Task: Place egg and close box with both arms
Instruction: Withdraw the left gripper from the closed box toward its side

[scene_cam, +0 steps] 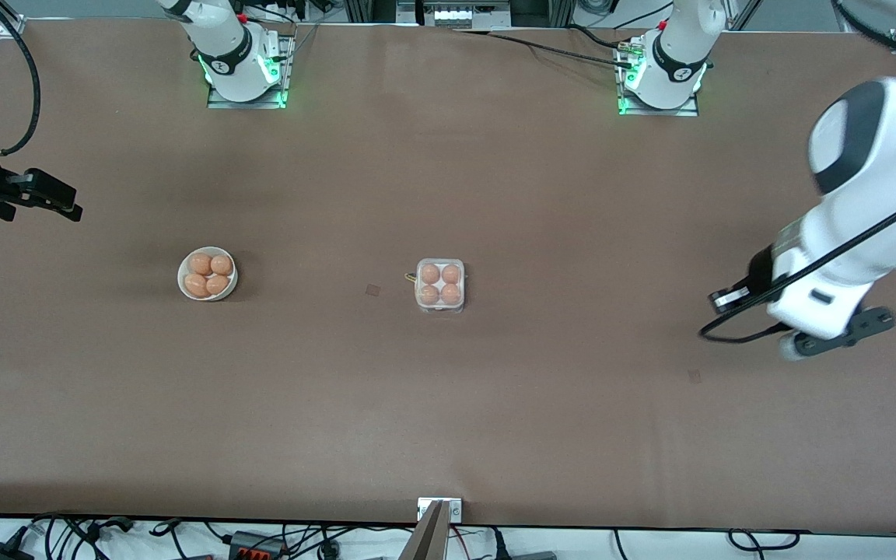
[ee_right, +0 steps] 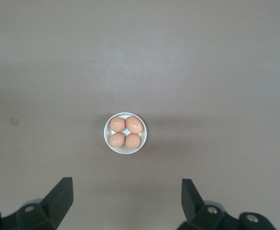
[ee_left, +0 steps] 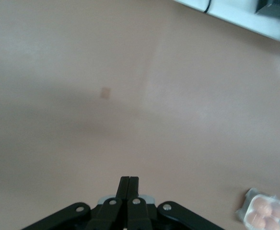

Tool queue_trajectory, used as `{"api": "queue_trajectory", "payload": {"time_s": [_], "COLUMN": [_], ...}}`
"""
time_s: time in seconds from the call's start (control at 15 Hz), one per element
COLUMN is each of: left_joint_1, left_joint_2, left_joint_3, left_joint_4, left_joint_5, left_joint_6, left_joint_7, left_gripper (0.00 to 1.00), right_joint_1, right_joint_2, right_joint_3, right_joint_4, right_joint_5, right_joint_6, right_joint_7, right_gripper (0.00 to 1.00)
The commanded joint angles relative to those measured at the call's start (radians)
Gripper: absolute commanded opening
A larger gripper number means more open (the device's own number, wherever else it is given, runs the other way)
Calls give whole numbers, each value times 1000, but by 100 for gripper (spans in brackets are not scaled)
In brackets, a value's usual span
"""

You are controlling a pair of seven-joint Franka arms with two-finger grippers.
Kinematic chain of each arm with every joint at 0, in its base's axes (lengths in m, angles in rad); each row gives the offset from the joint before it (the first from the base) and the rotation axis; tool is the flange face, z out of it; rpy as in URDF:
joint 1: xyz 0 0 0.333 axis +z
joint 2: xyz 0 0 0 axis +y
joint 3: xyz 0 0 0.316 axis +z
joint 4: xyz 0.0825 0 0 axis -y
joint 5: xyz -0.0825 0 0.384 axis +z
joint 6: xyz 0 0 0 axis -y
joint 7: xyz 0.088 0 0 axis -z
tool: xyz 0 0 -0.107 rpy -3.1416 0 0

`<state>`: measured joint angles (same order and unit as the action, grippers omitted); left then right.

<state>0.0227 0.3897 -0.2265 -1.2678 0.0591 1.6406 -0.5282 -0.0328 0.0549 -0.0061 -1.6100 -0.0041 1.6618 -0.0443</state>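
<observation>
The box point(scene_cam: 440, 285) sits at the table's middle with four brown eggs in its cells, and its clear lid appears to lie down over them. It also shows in the left wrist view point(ee_left: 266, 214). No single egg stands apart from the others. My left gripper point(ee_left: 129, 180) is shut and empty, up in the air over bare table at the left arm's end. My right gripper point(ee_right: 125, 186) is open and empty, high over the table at the right arm's end point(scene_cam: 55, 200), apart from everything.
A round white bowl point(scene_cam: 208, 274) with four brown eggs stands toward the right arm's end; it also shows in the right wrist view point(ee_right: 125, 133). Small tape marks lie beside the box point(scene_cam: 372, 290) and below the left arm point(scene_cam: 694, 376).
</observation>
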Motion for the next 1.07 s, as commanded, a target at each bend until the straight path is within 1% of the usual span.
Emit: {"api": "queue_trajectory", "payload": {"time_s": [0.0,0.27,0.33,0.47,0.53,0.67,0.8,0.93,1.0], "left_joint_1": [10,71,74,74,77,88,88,91,94], "left_joint_2": [-49,-86,-86,-100,-129,-187,-227,-236,-262], "left_joint_3": [-13,-13,-13,-14,-14,-16,-20,-20,-20], "left_joint_4": [-7,-24,-30,-47,-95,-188,-244,-272,-309], "left_joint_5": [16,7,7,7,2,1,2,2,2], "left_joint_6": [-102,-117,-145,-159,-145,-70,-62,-55,-30], "left_joint_7": [28,203,200,205,198,208,208,209,209], "left_gripper": [0,0,0,0,0,0,0,0,0], "right_joint_1": [-1,-1,-1,-1,-2,-2,-2,-2,-2], "right_joint_2": [-26,-26,-26,-26,-26,-26,-27,-27,-27], "right_joint_3": [3,3,3,3,1,1,1,1,1], "right_joint_4": [-21,-22,-21,-21,-21,-21,-21,-21,-21], "right_joint_5": [-10,-10,-10,-8,-7,-2,0,1,3], "right_joint_6": [-10,-8,-10,-10,-11,-10,-10,-10,-10], "right_joint_7": [-2,-2,-2,-2,-2,-2,0,0,0], "right_gripper": [100,100,100,100,100,100,100,100,100]}}
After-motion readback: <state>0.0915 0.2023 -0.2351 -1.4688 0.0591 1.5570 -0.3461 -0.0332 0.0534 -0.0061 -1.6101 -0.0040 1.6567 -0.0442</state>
